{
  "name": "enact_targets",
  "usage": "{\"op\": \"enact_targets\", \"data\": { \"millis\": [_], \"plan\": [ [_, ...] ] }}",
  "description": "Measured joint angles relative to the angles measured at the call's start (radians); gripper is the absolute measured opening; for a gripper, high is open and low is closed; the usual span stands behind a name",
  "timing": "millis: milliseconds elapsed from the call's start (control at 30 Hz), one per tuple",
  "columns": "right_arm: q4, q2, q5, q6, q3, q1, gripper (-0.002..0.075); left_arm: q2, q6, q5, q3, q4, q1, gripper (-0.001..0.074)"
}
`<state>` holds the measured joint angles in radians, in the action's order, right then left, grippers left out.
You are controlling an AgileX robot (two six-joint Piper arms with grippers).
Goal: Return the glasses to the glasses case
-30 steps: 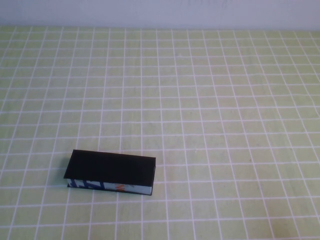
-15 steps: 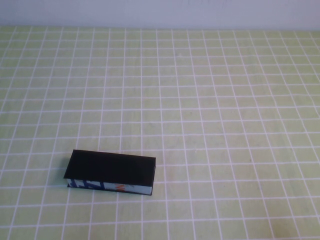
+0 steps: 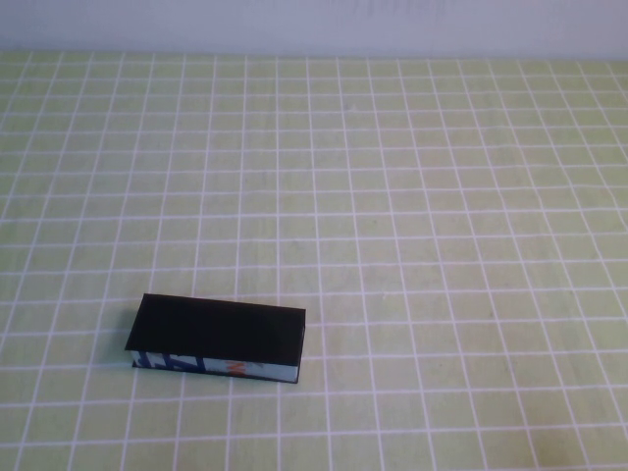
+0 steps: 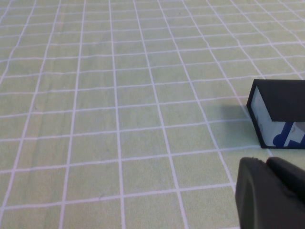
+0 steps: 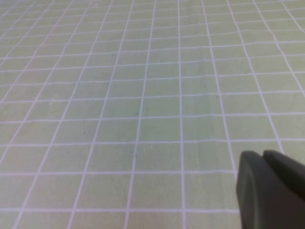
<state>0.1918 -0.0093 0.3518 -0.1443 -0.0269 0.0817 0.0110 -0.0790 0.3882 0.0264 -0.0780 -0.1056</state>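
The glasses case (image 3: pixel 216 336) is a flat matte-black box with its lid down and a blue, white and orange front edge. It lies at the near left of the table in the high view. One end of it shows in the left wrist view (image 4: pixel 280 113). The glasses are not in view. My left gripper (image 4: pixel 267 164) is shut and empty, just short of the case's end. My right gripper (image 5: pixel 263 157) is shut and empty over bare cloth. Neither arm shows in the high view.
A green cloth with a white grid (image 3: pixel 412 196) covers the whole table. A pale wall (image 3: pixel 314 25) runs along the far edge.
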Motion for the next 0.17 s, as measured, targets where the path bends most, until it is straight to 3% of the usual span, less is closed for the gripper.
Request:
{"op": "enact_targets", "data": {
  "millis": [167],
  "plan": [
    [0.002, 0.0, 0.0, 0.0, 0.0, 0.0, -0.0011, 0.0, 0.002, 0.0, 0.0, 0.0, 0.0, -0.0002]
  ]
}}
